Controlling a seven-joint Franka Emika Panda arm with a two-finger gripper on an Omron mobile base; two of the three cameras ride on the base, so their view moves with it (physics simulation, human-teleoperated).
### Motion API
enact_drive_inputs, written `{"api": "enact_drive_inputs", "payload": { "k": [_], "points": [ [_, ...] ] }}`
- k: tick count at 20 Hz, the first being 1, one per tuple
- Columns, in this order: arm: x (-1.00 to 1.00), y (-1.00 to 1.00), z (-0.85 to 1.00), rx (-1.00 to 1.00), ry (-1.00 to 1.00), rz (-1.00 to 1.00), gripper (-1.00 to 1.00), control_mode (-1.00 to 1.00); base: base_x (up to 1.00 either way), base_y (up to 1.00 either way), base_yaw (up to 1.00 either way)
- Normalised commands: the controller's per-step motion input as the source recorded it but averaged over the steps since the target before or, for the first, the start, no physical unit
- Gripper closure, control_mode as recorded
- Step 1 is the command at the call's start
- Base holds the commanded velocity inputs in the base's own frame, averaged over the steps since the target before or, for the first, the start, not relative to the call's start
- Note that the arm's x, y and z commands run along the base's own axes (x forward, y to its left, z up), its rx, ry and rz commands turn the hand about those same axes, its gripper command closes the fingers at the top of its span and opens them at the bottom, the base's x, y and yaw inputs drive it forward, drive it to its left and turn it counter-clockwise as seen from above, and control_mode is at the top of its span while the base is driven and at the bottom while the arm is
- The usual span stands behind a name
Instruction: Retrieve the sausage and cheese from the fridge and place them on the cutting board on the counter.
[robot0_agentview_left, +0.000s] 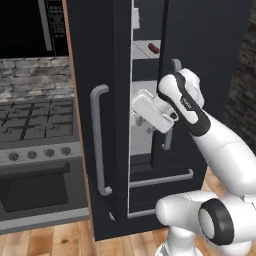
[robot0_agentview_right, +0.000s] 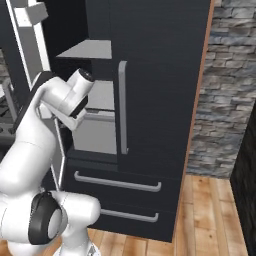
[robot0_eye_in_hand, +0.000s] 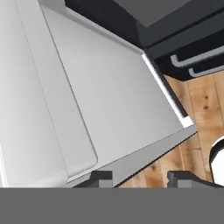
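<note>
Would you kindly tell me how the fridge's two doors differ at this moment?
The left door stands well open, with a gap showing grey shelves and the sausage; the right door is shut. The arm reaches into the gap beside the left door, while nothing touches the right door. Both are black with long vertical silver handles.
</note>
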Motion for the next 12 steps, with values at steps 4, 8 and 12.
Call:
{"api": "enact_drive_inputs", "payload": {
  "k": [4, 8, 12],
  "points": [
    [-0.19, 0.94, -0.11, 0.0, -0.06, 0.08, -1.0, -1.0, 0.0, 0.0, 0.0],
    [-0.07, 0.94, -0.04, 0.0, -0.06, 0.06, -1.0, -1.0, 0.0, 0.0, 0.0],
    [-0.01, 0.9, -0.03, 0.0, -0.09, 0.03, -1.0, -1.0, 0.0, 0.0, 0.0]
  ]
}}
